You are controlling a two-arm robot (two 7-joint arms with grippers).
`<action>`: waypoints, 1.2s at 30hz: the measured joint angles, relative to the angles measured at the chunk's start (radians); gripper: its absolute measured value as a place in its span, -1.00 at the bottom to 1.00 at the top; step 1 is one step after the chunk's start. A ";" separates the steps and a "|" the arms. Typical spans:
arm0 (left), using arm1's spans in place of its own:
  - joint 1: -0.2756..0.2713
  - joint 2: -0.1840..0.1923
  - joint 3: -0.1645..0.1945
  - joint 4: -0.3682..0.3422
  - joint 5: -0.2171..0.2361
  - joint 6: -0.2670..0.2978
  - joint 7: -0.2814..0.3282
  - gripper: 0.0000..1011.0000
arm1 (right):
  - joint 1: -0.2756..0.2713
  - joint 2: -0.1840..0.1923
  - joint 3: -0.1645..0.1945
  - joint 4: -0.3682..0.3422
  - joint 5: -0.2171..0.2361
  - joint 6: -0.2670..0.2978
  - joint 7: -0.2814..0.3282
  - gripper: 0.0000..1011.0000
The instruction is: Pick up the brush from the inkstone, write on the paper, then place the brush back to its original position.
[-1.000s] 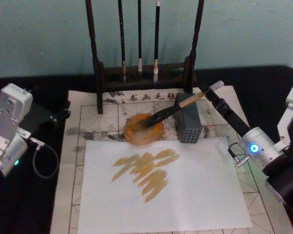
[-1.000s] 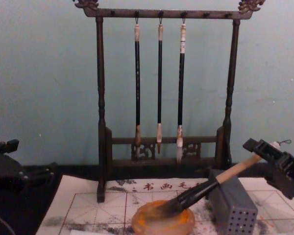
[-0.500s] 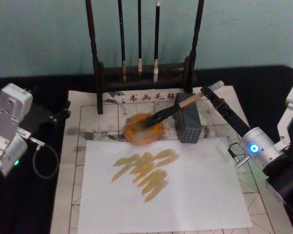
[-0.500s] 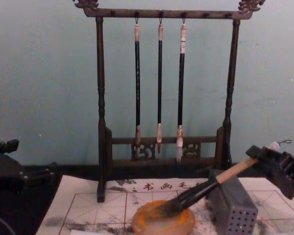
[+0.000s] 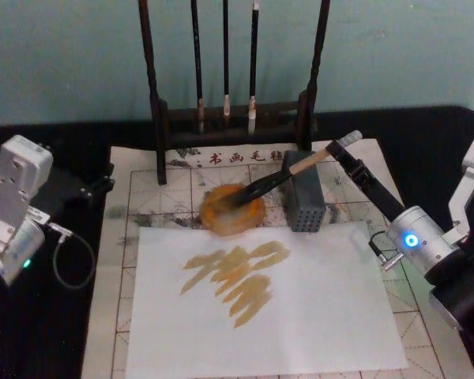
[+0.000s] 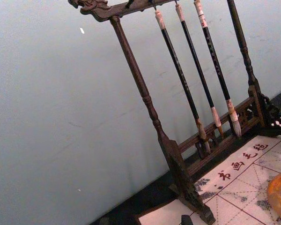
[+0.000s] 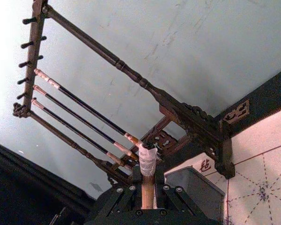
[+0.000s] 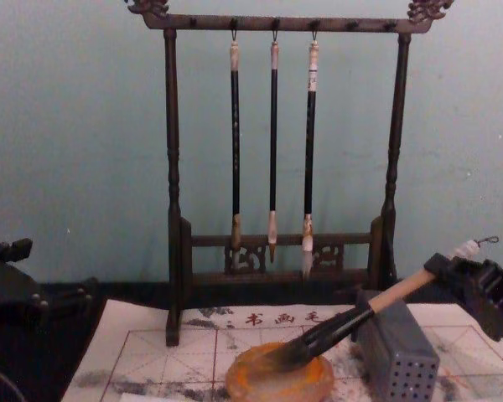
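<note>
Right gripper [image 8: 449, 268], mid-right, clamped on the top end of the brush [image 8: 344, 323], has stayed in place. Bristles rest in inkstone [image 8: 243, 383], lower centre; handle leans on block [image 8: 398, 356]. Left gripper [image 5: 95, 187] parked mid-left.

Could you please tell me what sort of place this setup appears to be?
Probably a calligraphy practice desk: a wooden rack hangs three slim brushes, the right tool grips the brush resting in the inkstone on red-gridded paper; the left tool idles at left.
</note>
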 joint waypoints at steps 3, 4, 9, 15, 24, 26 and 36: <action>0.000 0.000 0.000 0.000 0.000 0.000 0.000 0.98 | 0.000 0.000 0.000 0.000 0.000 0.000 0.000 -0.66; 0.000 0.000 0.000 0.000 0.000 0.000 0.000 0.98 | 0.000 0.000 0.000 0.000 0.000 0.000 0.000 -0.66; 0.000 0.000 0.000 0.000 0.000 0.000 0.000 0.98 | 0.000 0.000 0.000 0.000 0.000 0.000 0.000 -0.66; 0.000 0.000 0.000 0.000 0.000 0.000 0.000 0.98 | 0.000 0.003 -0.004 -0.002 0.003 -0.001 0.008 -0.66; 0.000 0.000 0.000 0.000 0.000 0.000 0.000 0.98 | 0.003 0.020 -0.030 -0.028 0.014 0.001 0.032 -0.66; 0.000 0.000 0.000 0.000 0.000 0.000 0.000 0.98 | 0.002 0.025 -0.038 -0.038 0.014 0.000 0.039 -0.66; 0.000 0.000 0.000 0.000 0.000 0.000 0.000 0.98 | 0.002 0.056 -0.082 -0.074 -0.004 0.001 0.076 -0.66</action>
